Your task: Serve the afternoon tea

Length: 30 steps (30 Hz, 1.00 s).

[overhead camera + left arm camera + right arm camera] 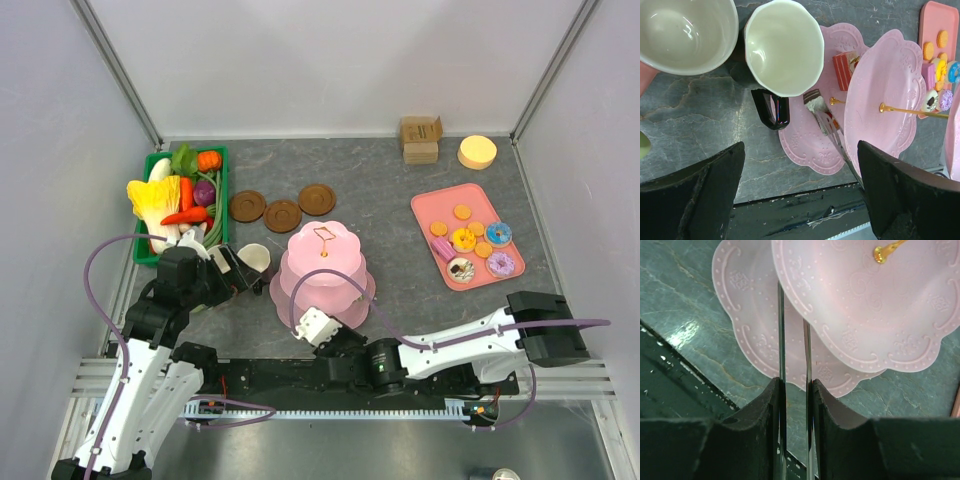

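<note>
The right pincer (794, 390) is clenched on a pair of metal tongs (827, 122). Their two thin blades run forward from between its pads and under the near rim of the pink tiered stand (345, 255). At the tongs' tip, over the stand's bottom tier (805, 145), is a small brown-and-white cake bit (814, 100). I cannot tell whether it rests on the plate or hangs just above it. A red cake slice (844, 70) already lies on the same tier, further in.

The step in hand looks to be loading the stand with cakes. The next move calls for easing the grip so the blades spring apart. The tongs should then be drawn straight back without catching the tier overhead.

The left pincer (800, 150) is released, its fingers spread wide and holding nothing, just left of the stand. Beyond it the dark mug (785, 47) stands at the bottom tier's edge, with the pink mug (685, 30) further left. The brown saucers (282, 212) sit behind the stand, and more snacks lie on a pink tray (440, 208) well to its right.

The stand is pale pink with scalloped, embossed rims and a gold handle on top.
</note>
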Available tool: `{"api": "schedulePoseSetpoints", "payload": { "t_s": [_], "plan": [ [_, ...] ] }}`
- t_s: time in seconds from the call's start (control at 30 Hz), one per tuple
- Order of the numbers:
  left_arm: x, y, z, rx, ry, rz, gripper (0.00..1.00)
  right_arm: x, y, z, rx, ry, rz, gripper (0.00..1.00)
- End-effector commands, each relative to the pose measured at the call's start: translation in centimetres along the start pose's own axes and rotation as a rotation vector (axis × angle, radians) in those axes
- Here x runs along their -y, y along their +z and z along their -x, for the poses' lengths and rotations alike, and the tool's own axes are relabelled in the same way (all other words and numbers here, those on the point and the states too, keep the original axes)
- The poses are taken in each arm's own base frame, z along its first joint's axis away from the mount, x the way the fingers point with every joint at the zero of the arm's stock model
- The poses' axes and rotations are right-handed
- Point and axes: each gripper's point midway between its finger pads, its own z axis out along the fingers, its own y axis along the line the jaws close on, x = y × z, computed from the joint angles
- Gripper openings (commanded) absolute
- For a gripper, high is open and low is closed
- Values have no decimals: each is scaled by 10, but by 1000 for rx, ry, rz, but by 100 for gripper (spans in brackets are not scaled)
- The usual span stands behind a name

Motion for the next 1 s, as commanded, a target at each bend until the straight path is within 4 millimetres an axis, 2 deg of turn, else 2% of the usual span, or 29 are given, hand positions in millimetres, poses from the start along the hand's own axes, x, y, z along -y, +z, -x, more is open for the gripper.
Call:
{"api": "schedulePoseSetpoints", "payload": {
  "t_s": [0.0,0.27,0.5,0.83,0.97],
  "plan": [
    [6,-2,6,18,9,-18,99,10,-2,32,100,133,-107,29],
    [6,-3,5,17,13,-23,99,-2,6,27,100,169,-82,32],
    [8,-6,6,27,17,-38,99,-5,17,17,67,154,-95,32],
    [8,-5,5,20,16,-34,99,-7,15,21,61,210,-60,49],
    [8,-5,5,22,16,-34,99,-6,12,25,68,230,-53,52]
  ]
}}
